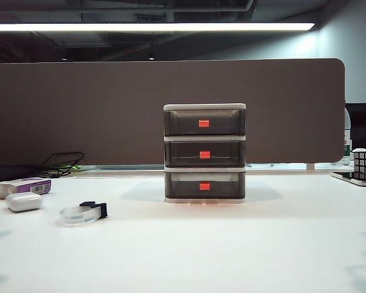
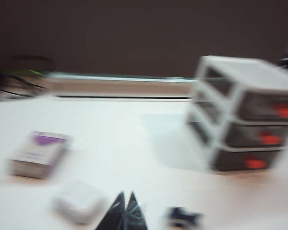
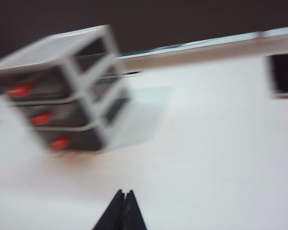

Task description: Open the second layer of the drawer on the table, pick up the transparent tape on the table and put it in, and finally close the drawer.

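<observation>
The drawer stands mid-table, three smoky grey tiers in an off-white frame, all pushed in. Its second layer carries a red-orange handle. The transparent tape, a clear roll with a black cutter end, lies on the table at the front left. Neither arm shows in the exterior view. In the blurred left wrist view my left gripper is shut and empty, above the table beside the tape's black cutter, with the drawer far off. My right gripper is shut and empty, well short of the drawer.
A purple-and-white box and a white oval earbud case lie at the left, near the tape. Black cables sit behind them. A Rubik's cube stands at the far right edge. A brown partition closes off the back.
</observation>
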Robot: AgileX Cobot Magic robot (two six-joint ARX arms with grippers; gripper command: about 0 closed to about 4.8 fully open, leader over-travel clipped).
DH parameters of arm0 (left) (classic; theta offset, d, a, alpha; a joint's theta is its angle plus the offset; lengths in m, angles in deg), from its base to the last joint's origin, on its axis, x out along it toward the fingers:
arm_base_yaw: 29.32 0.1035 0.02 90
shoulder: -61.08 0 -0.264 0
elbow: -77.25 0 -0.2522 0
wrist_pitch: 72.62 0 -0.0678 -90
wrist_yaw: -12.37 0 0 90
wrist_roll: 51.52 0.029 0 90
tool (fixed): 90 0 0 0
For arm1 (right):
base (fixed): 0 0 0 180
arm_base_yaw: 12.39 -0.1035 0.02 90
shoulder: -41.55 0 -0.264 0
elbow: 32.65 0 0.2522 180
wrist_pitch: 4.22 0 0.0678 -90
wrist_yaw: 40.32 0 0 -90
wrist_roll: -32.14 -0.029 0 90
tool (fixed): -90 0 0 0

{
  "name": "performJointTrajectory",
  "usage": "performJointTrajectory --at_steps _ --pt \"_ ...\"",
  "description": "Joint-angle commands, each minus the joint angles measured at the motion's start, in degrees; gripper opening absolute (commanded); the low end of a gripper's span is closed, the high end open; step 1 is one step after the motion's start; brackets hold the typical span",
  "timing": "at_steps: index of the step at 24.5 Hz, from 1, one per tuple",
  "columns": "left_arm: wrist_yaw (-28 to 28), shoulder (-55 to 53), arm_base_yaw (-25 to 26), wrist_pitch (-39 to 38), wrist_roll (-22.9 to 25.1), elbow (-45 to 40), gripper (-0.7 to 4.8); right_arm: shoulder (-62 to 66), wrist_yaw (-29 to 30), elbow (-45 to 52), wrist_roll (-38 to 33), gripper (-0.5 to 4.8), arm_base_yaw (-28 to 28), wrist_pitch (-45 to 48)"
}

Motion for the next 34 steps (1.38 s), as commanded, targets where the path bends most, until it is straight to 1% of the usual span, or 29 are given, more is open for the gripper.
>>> performJointTrajectory --at_steps 1,2,3,4,5,6,7,8,10,13,14,16,18,21,25,27,28,29,30,31,32,33,34 --pt "12.52 0.0 -0.09 0.72 -10.25 0.35 -0.06 -0.09 16.63 0.37 -3.19 -0.05 -0.33 0.57" --pt "14.71 0.0 -0.09 0.74 -10.6 0.35 -0.06 -0.09 20.61 0.37 -3.17 -0.05 -0.33 0.57" --pt "16.55 0.0 -0.09 0.74 -10.58 0.35 -0.06 -0.09 22.56 0.37 -3.17 -0.05 -0.31 0.57" --pt "17.14 0.0 -0.09 0.76 -10.6 0.35 -0.05 -0.09 23.82 0.37 -3.17 -0.05 -0.33 0.59" --pt "17.22 0.0 -0.09 1.03 -12.96 0.35 -0.05 -0.09 24.98 0.37 -3.17 -0.05 -0.31 0.61" --pt "17.2 0.0 -0.09 1.2 -17.79 0.35 -0.05 -0.09 25.0 0.37 -3.19 -0.05 -0.31 0.61" --pt "17.22 0.0 -0.09 1.18 -25.24 0.35 -0.05 -0.09 24.98 0.37 -3.19 -0.05 -0.28 0.63" --pt "17.46 0.0 -0.09 1.2 -26.93 0.35 -0.05 -0.09 24.98 0.37 -3.19 -0.05 -0.26 0.61" --pt "17.99 0.0 -0.09 1.53 -26.95 0.35 -0.02 -0.09 25.27 0.37 -3.23 -0.05 -0.28 0.61" --pt "17.84 0.0 -0.09 5.18 -28.04 0.35 -0.02 -0.09 25.46 0.37 -3.63 -0.05 -0.28 0.61" --pt "17.84 0.0 -0.09 6.01 -29.24 0.35 -0.02 -0.09 25.44 0.37 -3.63 -0.05 -0.28 0.61" --pt "17.81 -0.04 -0.15 5.73 -29.83 0.39 -0.02 -0.09 25.44 0.35 -5.07 -0.05 -0.28 1.03" --pt "16.37 -0.11 -0.68 3.61 -29.2 0.42 -0.02 -0.09 25.44 0.15 -5.29 -0.05 -0.33 1.42" --pt "10.62 -0.11 -4.81 3.78 -26.51 0.42 -0.02 -0.07 25.14 0.15 -6.64 -0.05 -0.33 3.45" --pt "1.64 -0.66 -12.48 3.69 -21.05 0.39 -0.02 -0.02 24.28 0.09 -7.15 -0.05 -0.33 5.68" --pt "-2.62 -1.81 -16.7 4.17 -19.78 0.39 -0.02 0.0 22.67 -0.28 -8.13 -0.05 -0.35 5.73" --pt "-6.47 -3.56 -21.14 5.4 -18.8 0.39 -0.02 0.02 22.21 -0.9 -8.09 -0.05 -0.33 5.75" --pt "-8.59 -4.94 -23.91 6.88 -17.92 0.39 -0.02 0.02 21.97 -1.31 -8.09 -0.05 -0.35 5.73" --pt "-12.76 -7.85 -28.48 10.36 -16.31 0.39 -0.02 0.04 21.79 -2.1 -8.07 -0.05 -0.42 5.7" --pt "-15.17 -10.05 -31.19 12.9 -15.15 0.42 -0.02 0.04 21.77 -2.45 -8.02 -0.05 -0.44 5.64" --pt "-18.25 -14.08 -34.8 16.9 -12.81 0.52 -0.02 0.09 21.53 -3.02 -7.98 -0.05 -0.57 5.64" --pt "-19.8 -16.9 -36.5 19.37 -11.96 0.59 -0.02 0.09 21.29 -3.3 -7.85 -0.05 -0.79 5.33" --pt "-21.46 -21.73 -38.36 23.78 -11.76 0.61 -0.02 0.11 21.16 -3.67 -7.69 -0.05 -1.33 5.25"
